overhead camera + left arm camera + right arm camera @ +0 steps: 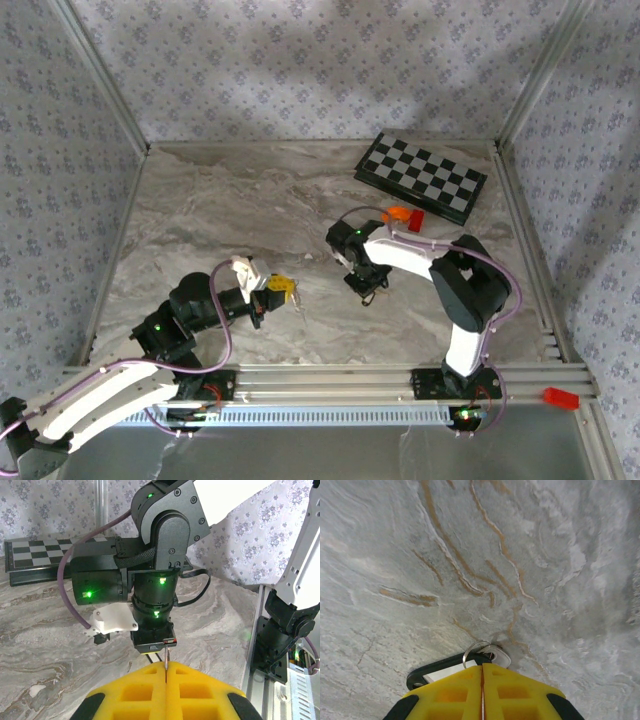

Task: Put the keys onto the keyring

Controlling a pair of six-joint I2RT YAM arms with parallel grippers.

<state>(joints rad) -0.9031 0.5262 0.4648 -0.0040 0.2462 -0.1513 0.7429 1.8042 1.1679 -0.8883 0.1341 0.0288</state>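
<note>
Right claw slightly open over keyring, ring poking past tips; left claw clamped on key.

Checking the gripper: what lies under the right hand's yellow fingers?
A silver keyring and black-rimmed tag poke out over the marble table; whatever the fingers cover is hidden.

Saw the keyring, a thin silver loop, tilted up off the marble at the tips of the right gripper, its lower arc hidden, beside a black-rimmed, pale-faced fob lying flat. Saw a key as a thin metal sliver, edge-on, upright, pinched in the left gripper
</note>
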